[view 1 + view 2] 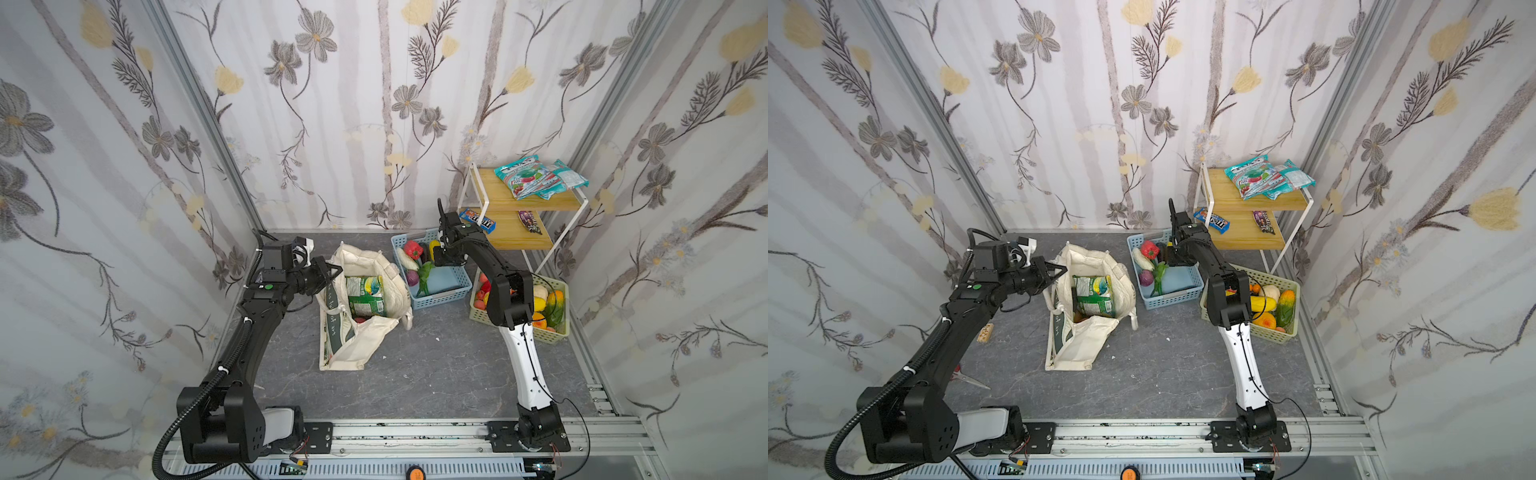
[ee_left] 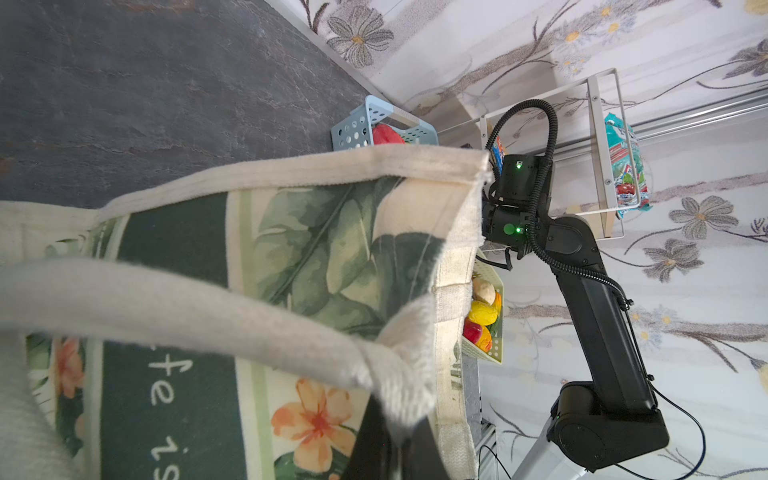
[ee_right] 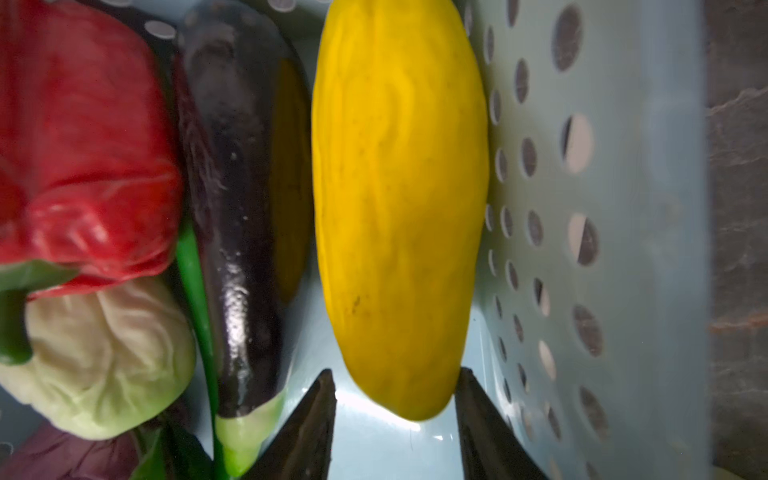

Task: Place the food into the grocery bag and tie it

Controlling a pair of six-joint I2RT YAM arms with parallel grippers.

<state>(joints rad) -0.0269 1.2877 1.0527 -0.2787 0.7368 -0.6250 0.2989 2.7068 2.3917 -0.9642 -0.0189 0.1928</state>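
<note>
Grocery bag, both top views: the grocery bag [image 1: 353, 353] lies slumped on the dark desk [image 1: 415, 374], left of centre, with its mouth gaping upward.
Snack packet, both top views: the green snack packet [image 1: 365, 295] sits inside the bag's mouth.
Left end effector, both top views: the left end effector [image 1: 330, 272] is at the bag's left rim, touching the cloth.
Right end effector, both top views: the right end effector [image 1: 438, 255] is lowered into the light blue basket [image 1: 440, 297], which stands just right of the bag.
Pale yellow basket, both top views: the pale yellow basket [image 1: 557, 336] holds toy fruit and stands right of the blue one.
Bag, left wrist view: the floral panel and dark green lettered band fill the lower left of the picture.
Handle, left wrist view: a cream loop handle [image 2: 166, 307] runs across and ends between the dark fingers [image 2: 374, 449], which are pinched together on it.
Yellow vegetable, right wrist view: the yellow vegetable [image 3: 399, 208] lies against the blue basket's perforated wall, beside a dark eggplant [image 3: 237, 208], a red pepper [image 3: 83, 145] and a pale cabbage [image 3: 95, 365].
Right fingers, right wrist view: they stand apart, one on each side of the yellow vegetable's end. One touches it, and a thin gap shows at the other.
</note>
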